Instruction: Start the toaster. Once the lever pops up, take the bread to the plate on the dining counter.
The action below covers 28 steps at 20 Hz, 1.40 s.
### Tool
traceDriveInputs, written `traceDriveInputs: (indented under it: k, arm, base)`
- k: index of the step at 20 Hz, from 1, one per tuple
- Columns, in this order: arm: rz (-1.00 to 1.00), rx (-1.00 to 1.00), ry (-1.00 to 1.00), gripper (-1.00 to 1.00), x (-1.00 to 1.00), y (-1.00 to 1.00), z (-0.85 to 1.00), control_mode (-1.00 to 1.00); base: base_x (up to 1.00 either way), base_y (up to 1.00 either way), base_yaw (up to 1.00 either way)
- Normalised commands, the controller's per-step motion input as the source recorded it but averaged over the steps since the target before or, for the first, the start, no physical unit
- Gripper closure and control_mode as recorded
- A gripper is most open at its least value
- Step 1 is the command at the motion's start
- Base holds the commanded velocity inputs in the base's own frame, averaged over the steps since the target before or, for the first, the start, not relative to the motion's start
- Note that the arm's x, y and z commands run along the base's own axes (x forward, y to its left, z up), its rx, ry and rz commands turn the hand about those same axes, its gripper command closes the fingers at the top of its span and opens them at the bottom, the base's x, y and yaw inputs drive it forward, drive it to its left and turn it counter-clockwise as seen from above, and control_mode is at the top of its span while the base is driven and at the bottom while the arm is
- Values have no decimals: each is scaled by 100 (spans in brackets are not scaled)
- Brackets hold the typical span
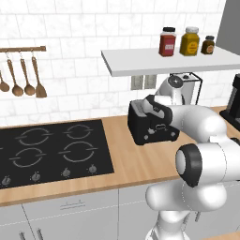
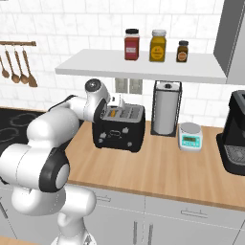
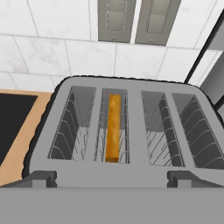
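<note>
Two dark fingertips (image 3: 41, 179) of the end effector (image 3: 112, 180) rose at the bottom of the hand view, standing wide apart and released, gripping nothing, poised directly above the toaster (image 3: 131, 175). Its silver top carried four long slots lined with wire guards, and the bread (image 3: 113, 127) stood on edge in the second slot from the left in that view, a thin slice, evenly golden-orange along its length. The other three slots held only their wire racks.

Seen from the right base view, the toaster (image 2: 119, 129) was a black boxy unit with a small control panel on its front face, sitting on the light-wood counter (image 2: 162, 167) against the white tiled wall, below two wall outlets (image 2: 129, 86). The white arm reached over it from the left, its hand hanging at the toaster's left end. To the toaster's right stood a paper towel holder (image 2: 167, 109), a small kitchen scale (image 2: 190, 136) and a black coffee machine (image 2: 235, 134). From the left base view, the toaster (image 1: 143, 126) lay partly behind the arm's wrist, just right of the black cooktop (image 1: 51, 150). Three spice jars (image 1: 187, 42) lined the white shelf (image 1: 140, 63) above, and wooden utensils (image 1: 23, 79) hung on a wall rail.
</note>
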Motion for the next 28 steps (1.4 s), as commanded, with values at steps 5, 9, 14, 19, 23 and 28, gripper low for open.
traceDriveInputs:
  k: [5,9,14,19,23,28]
  arm:
    - [0,0,0,-100,0,0,0,-100]
    - [0,0,0,-100,0,0,0,-100]
    - [0,0,0,-100,0,0,0,-100]
    - [0,0,0,-100,0,0,0,-100]
    - [0,0,0,-100,0,0,0,-100]
    - [0,0,0,-100,0,0,0,-100]
  base:
    - [0,0,0]
    - [0,0,0]
    - [0,0,0]
    - [0,0,0]
    - [0,0,0]
    - [0,0,0]
